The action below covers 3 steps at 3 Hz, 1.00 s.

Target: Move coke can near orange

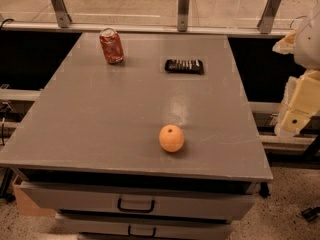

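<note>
The coke can (111, 45), red with whitish markings and a silver top, stands upright at the far left of the grey table (100, 119). The orange (171, 138), with a dark stem dimple facing up, sits near the front edge, right of centre. The two are far apart. My gripper (296, 115) is at the right edge of the view, on a pale arm, off the table's right side and away from both objects. It holds nothing that I can see.
A flat black rectangular packet (184, 66) lies at the far right of the table. Metal posts (183, 9) and a rail run behind the far edge. Drawers with handles (135, 204) sit under the front edge.
</note>
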Available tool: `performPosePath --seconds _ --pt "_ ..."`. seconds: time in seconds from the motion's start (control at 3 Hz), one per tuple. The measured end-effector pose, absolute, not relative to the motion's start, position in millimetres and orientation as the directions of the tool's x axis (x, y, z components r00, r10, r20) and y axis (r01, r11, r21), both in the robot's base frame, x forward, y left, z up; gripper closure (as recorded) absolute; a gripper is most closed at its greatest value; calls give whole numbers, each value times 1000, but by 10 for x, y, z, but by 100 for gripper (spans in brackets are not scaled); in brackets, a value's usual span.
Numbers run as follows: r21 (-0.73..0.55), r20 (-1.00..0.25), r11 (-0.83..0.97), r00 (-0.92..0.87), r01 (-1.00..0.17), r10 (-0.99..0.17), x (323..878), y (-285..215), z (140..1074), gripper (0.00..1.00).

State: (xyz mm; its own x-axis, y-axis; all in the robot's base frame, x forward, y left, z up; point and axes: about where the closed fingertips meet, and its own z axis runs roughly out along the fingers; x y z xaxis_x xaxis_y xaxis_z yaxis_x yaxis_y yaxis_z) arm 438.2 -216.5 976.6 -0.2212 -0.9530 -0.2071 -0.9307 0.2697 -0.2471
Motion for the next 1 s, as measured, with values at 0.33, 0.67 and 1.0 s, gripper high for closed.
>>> performPosePath --seconds 0.33,0.67,1.0 --pt "-247 -207 270 -221 -931 -953 4383 -2165 9766 0" --pt "-250 -233 250 -193 -935 -953 4522 -2065 9731 0" --pt "-270 -303 188 -101 -944 -948 4944 -1644 9630 0"
